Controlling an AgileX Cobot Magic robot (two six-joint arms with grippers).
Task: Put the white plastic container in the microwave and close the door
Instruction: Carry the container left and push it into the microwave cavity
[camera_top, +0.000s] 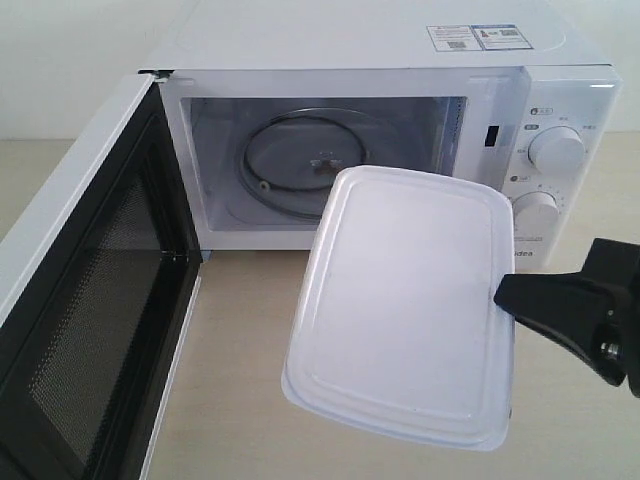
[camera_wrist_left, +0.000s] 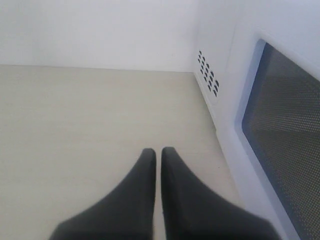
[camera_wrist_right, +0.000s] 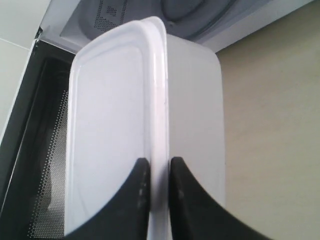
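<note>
The microwave (camera_top: 370, 40) stands on the table (camera_top: 235, 350) with its door (camera_top: 90, 290) swung wide to the left, the black mesh inner face showing and the glass turntable (camera_top: 300, 160) bare inside; the white plastic container (camera_top: 400, 300) is not yet in, but hangs in the air in front of the opening, low and towards its right side, tilted so that the lid leans up towards the exterior camera; the right tool (camera_top: 505, 295) is clenched on the container, its two black fingers pinching only the thin lid rim at one edge, as the right wrist view shows plainly; the left tool (camera_wrist_left: 158, 152) is clenched on nothing, pads all but touching, above bare table beside a white panel with a meshed window, which I take to be the door's outer side. The chief risk, to my mind, is the grip itself; a narrow rim carries the whole box out at arm's length, so a jolt could make it pivot, slip, or pull the lid free. The tilt is the next worry; unless levelled, the leading corner may catch the sill or the right-hand frame near the dials (camera_top: 557, 150), or land crooked on the turntable. If the box is set too shallow, the door will foul on it; a hard push on the door might also shove the microwave along the table.
</note>
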